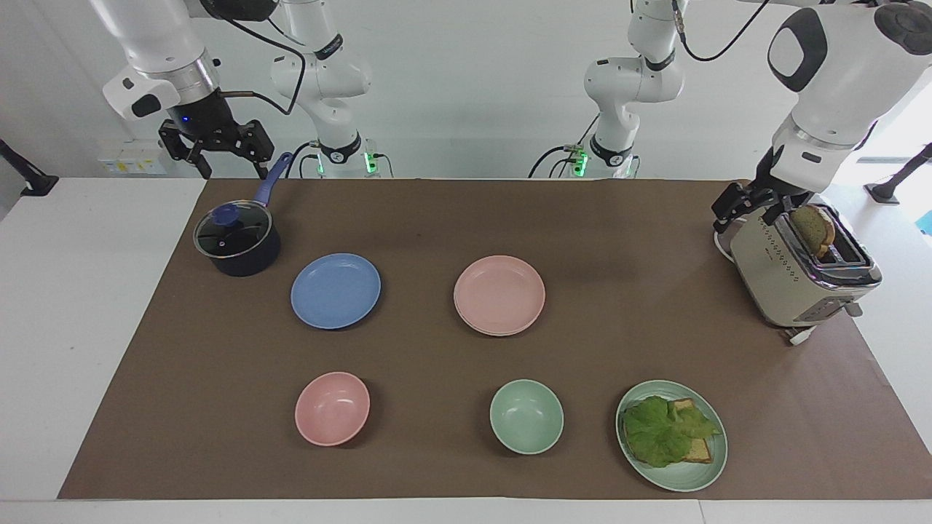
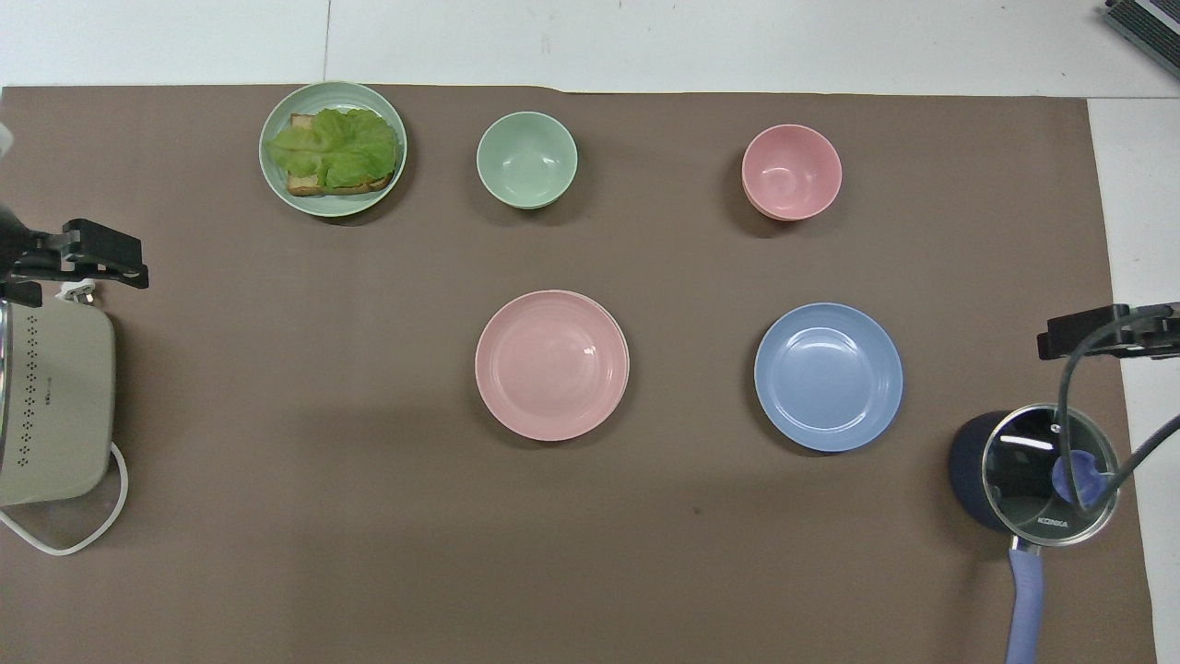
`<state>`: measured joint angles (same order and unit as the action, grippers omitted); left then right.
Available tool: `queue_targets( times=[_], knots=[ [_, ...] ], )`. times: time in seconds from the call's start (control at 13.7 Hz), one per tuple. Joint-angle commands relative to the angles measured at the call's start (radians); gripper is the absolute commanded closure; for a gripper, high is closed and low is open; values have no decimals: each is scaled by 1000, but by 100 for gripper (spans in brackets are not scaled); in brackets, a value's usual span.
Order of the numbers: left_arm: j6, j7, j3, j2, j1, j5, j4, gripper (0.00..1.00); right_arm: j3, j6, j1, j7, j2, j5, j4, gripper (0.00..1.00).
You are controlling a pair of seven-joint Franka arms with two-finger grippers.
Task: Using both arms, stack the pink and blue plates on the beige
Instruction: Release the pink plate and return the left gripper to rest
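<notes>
The pink plate (image 1: 499, 292) (image 2: 551, 364) lies mid-table, and a thin pale rim of the beige plate (image 1: 501, 333) shows under it. Beside it, toward the right arm's end, the blue plate (image 1: 336, 291) (image 2: 829, 377) rests alone on the brown mat. My left gripper (image 1: 739, 201) (image 2: 109, 260) hangs open and empty over the toaster's end, well apart from the plates. My right gripper (image 1: 233, 172) (image 2: 1106, 332) waits open and empty, raised over the table edge by the pot's handle.
A dark pot with a glass lid (image 1: 237, 240) (image 2: 1032, 470) stands near the blue plate. The toaster (image 1: 801, 269) (image 2: 51, 406) is at the left arm's end. Farther out are a pink bowl (image 1: 332, 407), a green bowl (image 1: 526, 416) and a green plate (image 1: 699, 477) with lettuce toast.
</notes>
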<state>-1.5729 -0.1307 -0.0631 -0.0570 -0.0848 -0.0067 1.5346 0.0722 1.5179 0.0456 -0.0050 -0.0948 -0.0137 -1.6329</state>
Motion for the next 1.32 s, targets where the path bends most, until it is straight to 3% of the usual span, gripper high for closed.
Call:
queue_targets(
  times=[0.0, 0.22, 1.1, 1.24],
  knots=[
    [82, 52, 2, 43, 7, 22, -41, 0, -5, 11, -10, -20, -11, 18, -7, 0],
    [89, 71, 9, 115, 7, 14, -25, 0, -5, 11, -10, -20, -11, 18, -7, 0],
    [93, 63, 8, 115, 10, 11, -27, 0, -8, 10, -4, -27, -11, 18, -7, 0],
    [93, 63, 8, 114, 8, 11, -27, 0, -8, 59, -4, -47, -11, 20, -19, 0]
  ],
)
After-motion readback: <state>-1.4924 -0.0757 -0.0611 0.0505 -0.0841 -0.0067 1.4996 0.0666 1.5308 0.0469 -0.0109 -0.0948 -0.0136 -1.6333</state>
